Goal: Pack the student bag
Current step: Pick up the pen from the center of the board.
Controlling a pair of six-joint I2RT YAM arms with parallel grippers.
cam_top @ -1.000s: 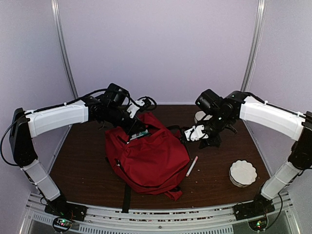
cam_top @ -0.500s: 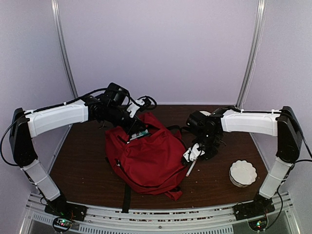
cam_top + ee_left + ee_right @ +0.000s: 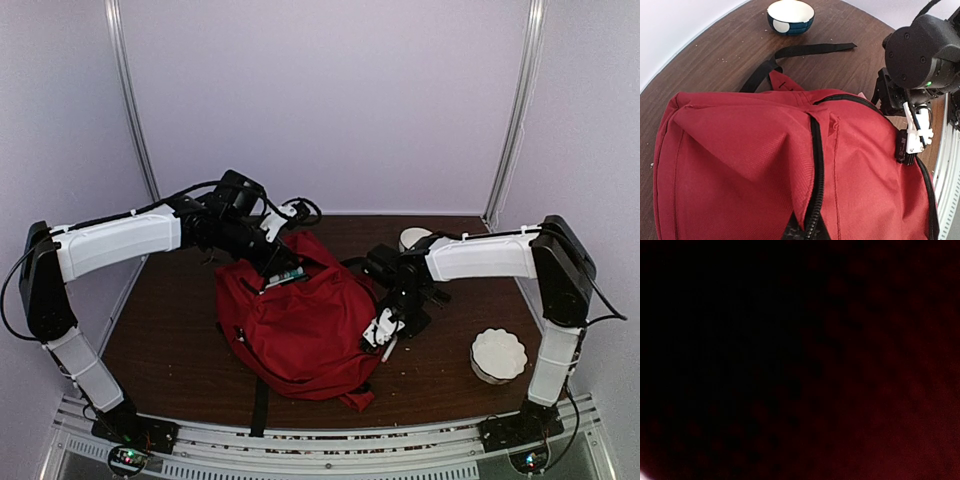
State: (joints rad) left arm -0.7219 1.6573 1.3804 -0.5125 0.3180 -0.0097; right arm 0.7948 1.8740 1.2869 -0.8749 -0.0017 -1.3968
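The student bag [image 3: 305, 325], a big red backpack, lies in the middle of the table. It fills the left wrist view, where its black zip [image 3: 815, 165] runs down the middle. My left gripper [image 3: 282, 274] is shut on the bag's top edge by the zip, and the fabric peaks up towards it. My right gripper [image 3: 384, 327] is low against the bag's right side, just above a white pen [image 3: 388, 350]. Its black fingers [image 3: 914, 141] touch the red fabric. The right wrist view is only dark red, so its jaws are hidden.
A white scalloped bowl [image 3: 498, 355] sits at the front right. A blue-and-white bowl [image 3: 411, 238] stands at the back behind the right arm, also in the left wrist view [image 3: 790, 16]. A black strap [image 3: 805, 50] trails off the bag's top.
My right arm has swung down and left from above the table's back right to the bag's right side by the pen. The left arm and the bag have stayed put.
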